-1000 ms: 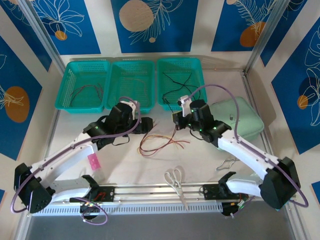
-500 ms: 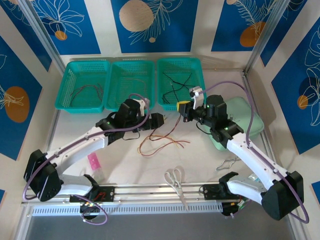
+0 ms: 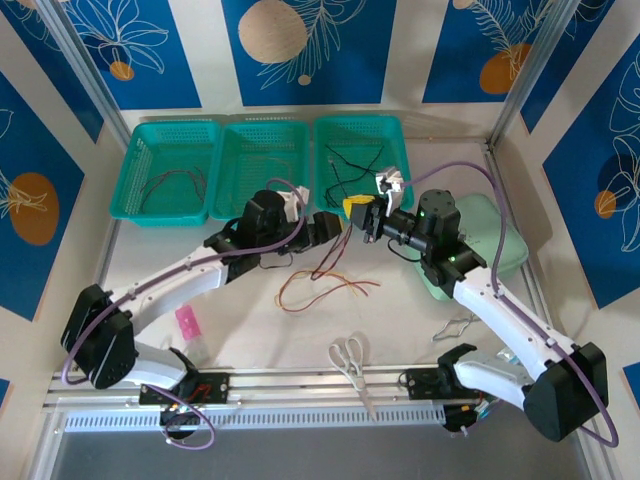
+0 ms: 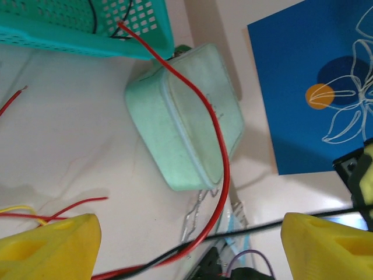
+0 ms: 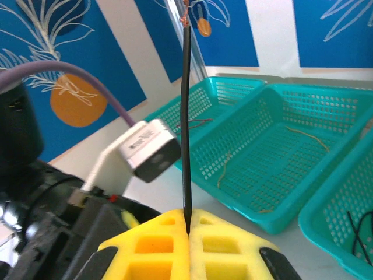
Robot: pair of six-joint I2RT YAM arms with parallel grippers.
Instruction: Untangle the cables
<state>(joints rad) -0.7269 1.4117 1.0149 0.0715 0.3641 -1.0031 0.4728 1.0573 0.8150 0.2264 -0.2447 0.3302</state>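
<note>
- Top external view: the right hand (image 3: 356, 212) and the left hand (image 3: 330, 226) meet over the middle of the table (image 3: 250, 330), just on the near side of the right basket (image 3: 360, 118).
- Right wrist view: the right hand's yellow fingers (image 5: 157, 236) are pressed together on a black cable (image 5: 185, 116). It runs straight out from them, apparently held up to lift it away from the others.
- Left wrist view: the left hand (image 4: 187, 245) has its fingers (image 4: 49, 245) wide apart and holds nothing. A red cable (image 4: 227, 169) and a dark cable (image 4: 262, 226) cross the gap between them, so it looks placed to take one strand while the other hand holds firm.
- The loose cables (image 3: 320, 288), red and tan, lie in a small tangle on the table, just near of the hands.
- Each of the three baskets at the far side has a few cables in it, which suggests freed strands get sorted there.
- A pale green case (image 3: 490, 240) sits to the right, clear of the work.
</note>
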